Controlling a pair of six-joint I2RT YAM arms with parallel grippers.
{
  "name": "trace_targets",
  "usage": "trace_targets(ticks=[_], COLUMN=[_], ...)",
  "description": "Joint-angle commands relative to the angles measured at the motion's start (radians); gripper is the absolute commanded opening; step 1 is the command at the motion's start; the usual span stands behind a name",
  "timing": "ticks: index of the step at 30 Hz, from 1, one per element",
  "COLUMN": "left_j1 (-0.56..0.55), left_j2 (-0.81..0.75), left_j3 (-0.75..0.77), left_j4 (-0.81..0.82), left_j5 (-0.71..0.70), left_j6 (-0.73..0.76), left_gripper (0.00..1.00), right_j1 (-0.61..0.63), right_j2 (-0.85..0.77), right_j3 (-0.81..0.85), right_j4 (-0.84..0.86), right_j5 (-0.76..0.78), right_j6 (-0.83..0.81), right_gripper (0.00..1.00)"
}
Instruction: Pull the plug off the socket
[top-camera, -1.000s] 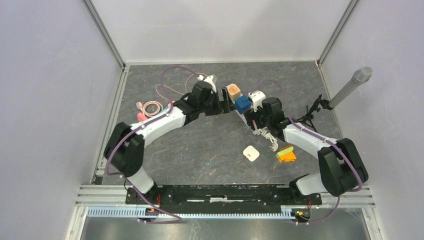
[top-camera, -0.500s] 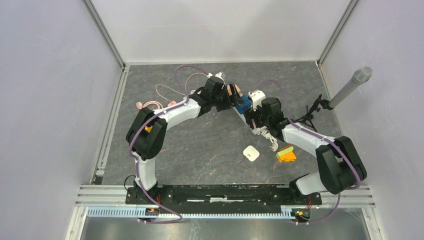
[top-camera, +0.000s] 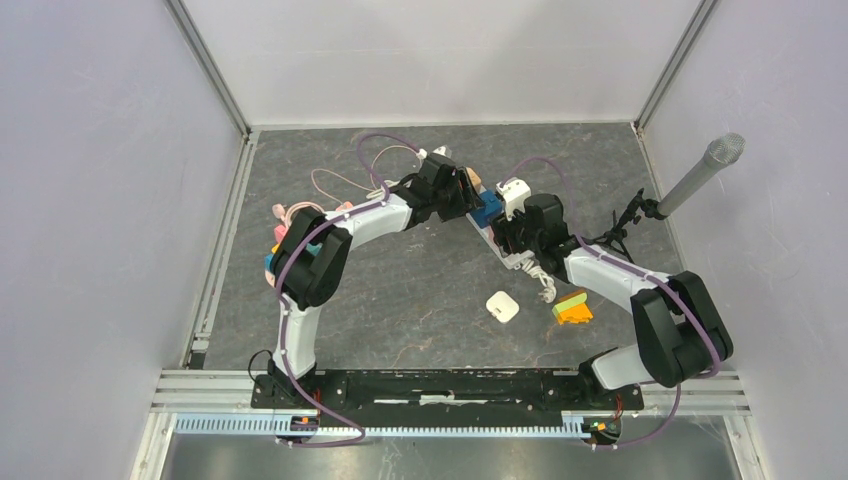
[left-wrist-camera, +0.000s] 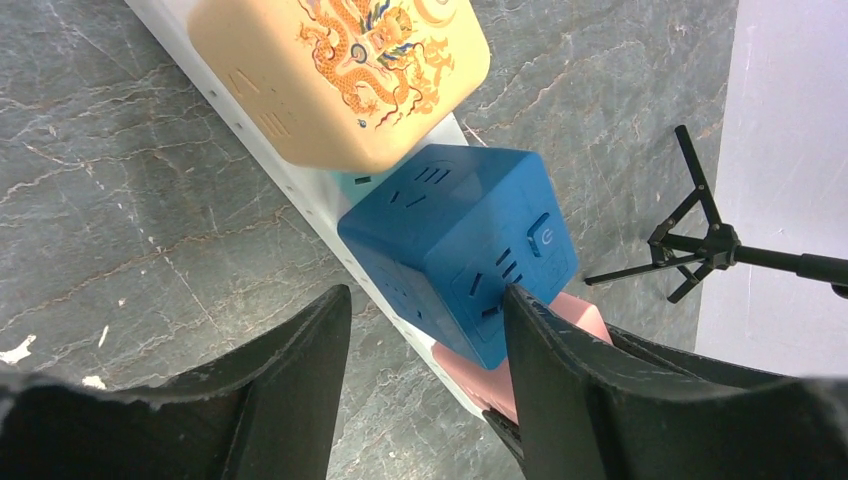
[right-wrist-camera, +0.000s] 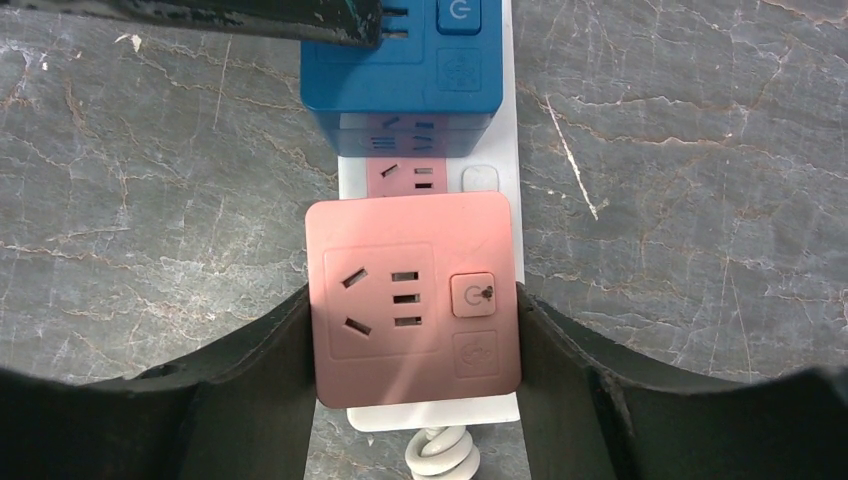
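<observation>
From above, the strip (top-camera: 518, 261) lay slantwise on the far half of the table (top-camera: 400, 290), well apart from both side walls, with bare floor behind it up to the back wall and more in front of it. A white adapter (top-camera: 502, 306) and an orange block (top-camera: 573, 308) lay nearer the bases, a pink cable (top-camera: 300, 213) lay far left, and a mic (top-camera: 700, 172) on its tripod (top-camera: 622, 225) stood by the right wall. The left gripper (top-camera: 480, 203) reached over the blue plug (top-camera: 489, 206) and the right gripper (top-camera: 507, 232) sat just beside it, further down the strip. The left wrist view showed the blue plug seated on the strip between a beige plug (left-wrist-camera: 340, 70) with a dragon print and a pink plug (left-wrist-camera: 582, 318). It was a glossy cube with slots and a power button on its faces. The left fingers (left-wrist-camera: 290, 390) straddled it partly open. One tip was at its corner, the other stood off across the strip, and nothing was gripped. The right wrist view showed the pink plug as a square-faced cube with slots and a button, at the strip's cord end. The right fingers (right-wrist-camera: 250, 400) pressed against both its sides, holding it. A short bare stretch of strip parted it from the blue plug, and marbled floor lay open on either side.
</observation>
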Motion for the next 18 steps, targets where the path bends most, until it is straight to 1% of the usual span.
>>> trace_targets(ticks=[1, 4, 5, 6, 9, 10, 15, 16, 17, 18], left_j1=[-0.005, -0.005, -0.005, -0.005, -0.005, -0.005, -0.005, -0.005, -0.005, -0.005], left_j2=[0.02, 0.023, 0.023, 0.023, 0.027, 0.032, 0.052, 0.054, 0.058, 0.061], left_j3=[-0.015, -0.036, -0.042, -0.049, -0.068, -0.07, -0.085, -0.089, -0.092, -0.095], left_j4=[-0.004, -0.019, -0.025, -0.031, -0.037, -0.039, -0.06, -0.062, -0.063, -0.066], left_j5=[-0.021, -0.027, -0.033, -0.039, -0.044, -0.044, -0.048, -0.05, -0.052, -0.055], left_j6=[0.002, 0.018, 0.021, 0.026, 0.035, 0.037, 0.05, 0.05, 0.052, 0.053], left_gripper=[0.63, 0.6, 0.6, 0.6, 0.59, 0.59, 0.58, 0.58, 0.58, 0.58], right_j1=[0.003, 0.003, 0.003, 0.003, 0.003, 0.003, 0.002, 0.001, 0.001, 0.0], right_j2=[0.001, 0.023, 0.03, 0.037, 0.037, 0.033, 0.021, 0.02, 0.02, 0.02], right_j3=[0.015, 0.027, 0.031, 0.033, 0.037, 0.037, 0.039, 0.04, 0.041, 0.041], right_j4=[0.057, 0.043, 0.042, 0.041, 0.045, 0.05, 0.061, 0.064, 0.067, 0.072], right_j5=[-0.029, -0.016, -0.014, -0.015, -0.03, -0.037, -0.069, -0.076, -0.084, -0.096], right_j6=[-0.026, -0.027, -0.026, -0.023, -0.005, 0.0, 0.01, 0.012, 0.016, 0.023], right_gripper=[0.65, 0.69, 0.69, 0.67, 0.48, 0.45, 0.23, 0.17, 0.07, 0.0])
